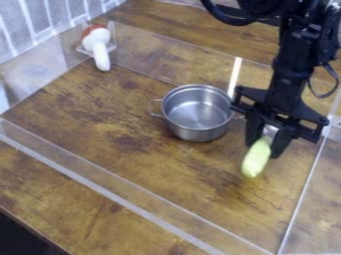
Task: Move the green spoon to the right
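Yellow-green and hanging handle-down, the green spoon [256,157] is clamped in the tool [273,136], just above the wooden tabletop [120,120] and right of the steel pot [196,110]. Judging by this, the carry rightward looks mostly done; lowering and release are left.

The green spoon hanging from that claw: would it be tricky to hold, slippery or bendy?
Probably stiff: the green spoon hangs straight below the gripper without sagging. Its thick handle looks smooth and rounded, so it may slip or swing if pinched off-centre, and could roll a little once laid on the wooden table. It seems light, since a shut pinch near one end carries it.
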